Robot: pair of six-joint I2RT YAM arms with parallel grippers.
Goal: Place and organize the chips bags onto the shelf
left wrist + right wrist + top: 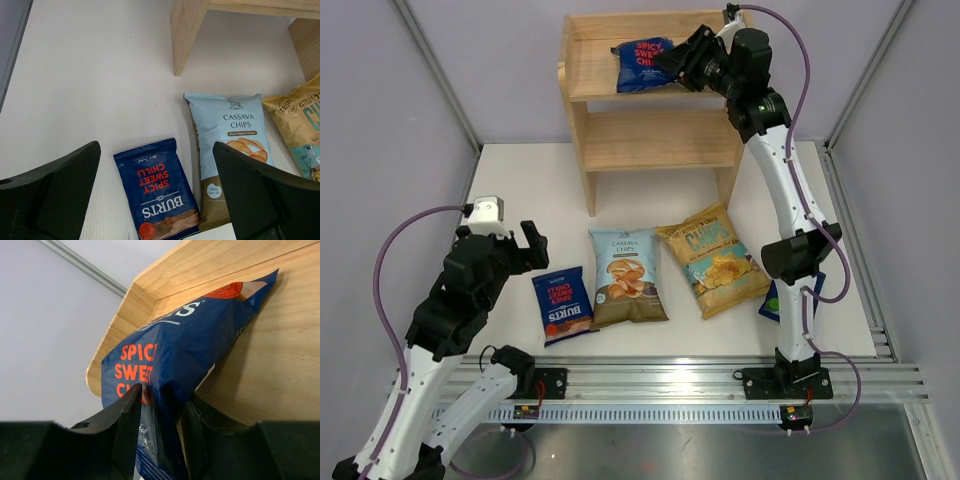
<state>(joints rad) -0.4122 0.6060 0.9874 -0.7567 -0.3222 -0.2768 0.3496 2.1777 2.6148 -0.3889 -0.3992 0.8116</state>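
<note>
Chips bag (185, 350), crinkly dark blue, red-lettered: over top tier of light wooden shelf (280, 360), long axis extending away from right end effector (161, 400), which pinches its near edge.

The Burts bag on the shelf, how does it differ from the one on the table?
The shelf bag sits on the shelf, top tier; the table bag lies flat on the table. The right hand pinches the shelf bag; no hand touches the table bag. Both are dark blue, red-lettered.
</note>
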